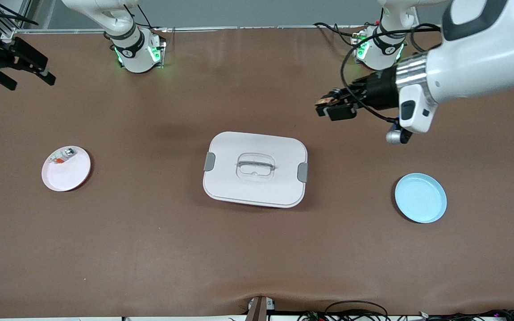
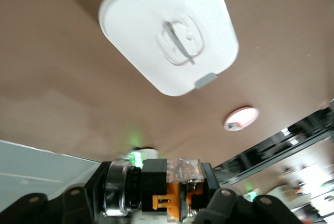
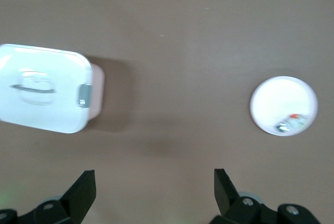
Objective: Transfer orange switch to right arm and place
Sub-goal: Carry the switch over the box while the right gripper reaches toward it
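Observation:
The orange switch, a small black block with an orange face and a clear cap, is up in the air, with my left gripper shut on it. They hang over bare table between the white lidded box and the left arm's base. In the left wrist view the orange switch sits between the black fingers of the left gripper. The right arm's gripper is open and holds nothing, high over the right arm's end of the table. In the right wrist view the right gripper has only table between its fingers.
The white lidded box stands mid-table. A pink plate holding a small whitish-silver part lies toward the right arm's end. A light blue plate lies toward the left arm's end.

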`<act>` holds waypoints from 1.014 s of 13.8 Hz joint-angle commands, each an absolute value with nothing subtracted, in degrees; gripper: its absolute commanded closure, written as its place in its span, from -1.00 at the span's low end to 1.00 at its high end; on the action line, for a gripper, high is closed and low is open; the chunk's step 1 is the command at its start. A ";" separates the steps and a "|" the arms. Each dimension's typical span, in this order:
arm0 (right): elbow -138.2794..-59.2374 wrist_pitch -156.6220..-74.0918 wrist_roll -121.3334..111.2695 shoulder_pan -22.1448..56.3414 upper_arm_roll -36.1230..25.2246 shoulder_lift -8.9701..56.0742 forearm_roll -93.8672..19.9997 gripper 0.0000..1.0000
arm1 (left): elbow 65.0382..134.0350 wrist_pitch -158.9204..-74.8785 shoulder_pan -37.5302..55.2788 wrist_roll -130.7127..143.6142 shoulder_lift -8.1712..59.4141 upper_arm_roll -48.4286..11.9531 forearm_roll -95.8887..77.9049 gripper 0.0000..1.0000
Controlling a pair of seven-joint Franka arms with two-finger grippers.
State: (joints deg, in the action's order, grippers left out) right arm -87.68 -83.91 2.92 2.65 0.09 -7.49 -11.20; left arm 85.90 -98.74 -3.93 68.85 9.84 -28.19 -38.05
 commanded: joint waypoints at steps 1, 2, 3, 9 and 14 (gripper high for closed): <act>-87.62 -85.07 3.78 3.86 -0.18 -7.38 -17.28 -1.00 | 85.52 -104.22 -2.65 78.71 10.55 -31.81 -38.32 0.37; -88.93 -86.99 4.56 4.13 -0.18 -7.47 -20.79 -1.00 | 85.60 -106.85 -0.64 82.75 11.07 -31.82 -38.23 0.37; -90.08 -89.01 7.09 4.74 -0.09 -7.56 -23.09 -1.00 | 85.61 -109.22 1.04 86.27 11.60 -31.82 -38.23 0.37; -94.12 -99.75 24.16 12.39 -0.09 -8.52 -29.00 -1.00 | 85.61 -122.33 10.80 98.24 17.22 -31.73 -32.45 0.37; -104.73 -114.12 26.27 18.17 0.09 -12.56 -29.88 -1.00 | 85.61 -129.45 14.67 102.99 20.21 -31.55 -29.54 0.37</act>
